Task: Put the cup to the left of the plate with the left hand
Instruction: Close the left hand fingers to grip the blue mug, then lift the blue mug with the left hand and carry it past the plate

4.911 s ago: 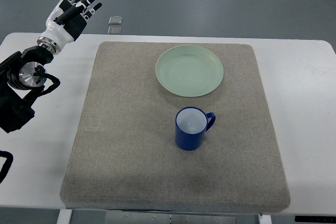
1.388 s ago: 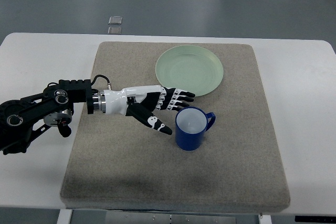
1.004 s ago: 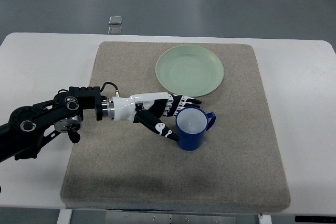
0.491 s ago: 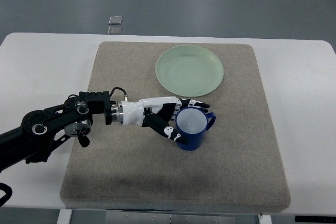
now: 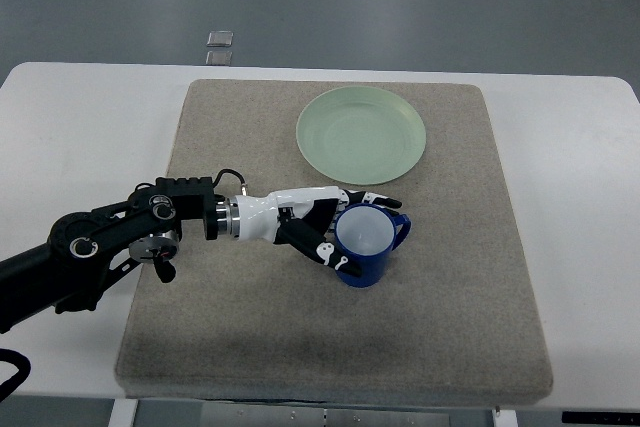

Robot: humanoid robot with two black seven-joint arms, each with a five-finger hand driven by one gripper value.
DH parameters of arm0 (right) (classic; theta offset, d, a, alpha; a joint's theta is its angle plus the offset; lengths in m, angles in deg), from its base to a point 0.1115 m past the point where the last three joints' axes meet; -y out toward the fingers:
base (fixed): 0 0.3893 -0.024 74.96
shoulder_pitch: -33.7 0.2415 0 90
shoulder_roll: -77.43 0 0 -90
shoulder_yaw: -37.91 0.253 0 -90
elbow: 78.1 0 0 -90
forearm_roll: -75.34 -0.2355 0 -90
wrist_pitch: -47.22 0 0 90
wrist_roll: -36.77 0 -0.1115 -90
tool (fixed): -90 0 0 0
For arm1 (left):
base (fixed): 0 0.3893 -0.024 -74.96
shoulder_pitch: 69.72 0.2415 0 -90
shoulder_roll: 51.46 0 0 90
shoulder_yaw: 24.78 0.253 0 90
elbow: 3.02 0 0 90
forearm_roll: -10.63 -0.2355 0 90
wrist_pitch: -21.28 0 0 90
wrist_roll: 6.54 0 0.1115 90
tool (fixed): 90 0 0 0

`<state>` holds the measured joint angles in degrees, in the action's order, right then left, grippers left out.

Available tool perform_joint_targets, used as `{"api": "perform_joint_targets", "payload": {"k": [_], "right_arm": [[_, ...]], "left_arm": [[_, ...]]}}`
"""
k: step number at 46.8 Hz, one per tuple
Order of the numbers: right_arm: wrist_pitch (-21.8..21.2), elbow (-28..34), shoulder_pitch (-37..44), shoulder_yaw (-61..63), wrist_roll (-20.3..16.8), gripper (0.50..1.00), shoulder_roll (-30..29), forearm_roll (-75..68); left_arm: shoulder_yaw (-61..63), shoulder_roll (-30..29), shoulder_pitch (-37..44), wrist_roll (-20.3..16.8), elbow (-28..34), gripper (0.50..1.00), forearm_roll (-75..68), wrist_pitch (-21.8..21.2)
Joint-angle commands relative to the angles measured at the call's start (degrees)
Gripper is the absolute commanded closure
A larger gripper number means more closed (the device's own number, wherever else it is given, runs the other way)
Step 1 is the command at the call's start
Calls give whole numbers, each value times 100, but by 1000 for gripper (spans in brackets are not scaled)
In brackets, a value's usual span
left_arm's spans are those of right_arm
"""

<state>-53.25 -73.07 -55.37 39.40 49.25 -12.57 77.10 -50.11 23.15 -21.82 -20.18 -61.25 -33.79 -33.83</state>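
A blue cup [image 5: 370,252] stands upright on the grey mat [image 5: 250,327], just below a pale green plate [image 5: 360,134], with its handle pointing right. My left hand [image 5: 352,231] reaches in from the left, low over the mat. Its fingers [image 5: 372,199] curl along the cup's far side. The thumb [image 5: 332,257] is at the cup's near left side, and the hand is still open around the cup. The cup still rests on the mat. The right arm does not show.
The mat covers most of the white table [image 5: 80,117]. My left forearm [image 5: 120,242] lies across the mat's left edge. Two small grey squares [image 5: 220,47] lie on the floor beyond the table. The mat left of the plate is bare.
My left arm came down from the far left and swept right across the mat to the cup. Over the last second its open fingers moved in around the cup, which has stayed in place.
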Motion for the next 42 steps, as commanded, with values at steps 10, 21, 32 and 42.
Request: {"api": "perform_joint_targets", "payload": {"k": [10,21,32,42], "right_arm": [[1,-1,-5,0,0,568,0,0],[1,-1,-5,0,0,568,0,0],[1,-1,-5,0,0,568,0,0],[1,-1,-5,0,0,568,0,0]], "left_arm": [[20,63,-9,1,14,621,-22,-95],[20,81,-9,-8,14,705,-84,-192],[11,81,-18,-8,23,789,-75,-201],[-59,89,-18,-8,49,789,-40,-289]]}}
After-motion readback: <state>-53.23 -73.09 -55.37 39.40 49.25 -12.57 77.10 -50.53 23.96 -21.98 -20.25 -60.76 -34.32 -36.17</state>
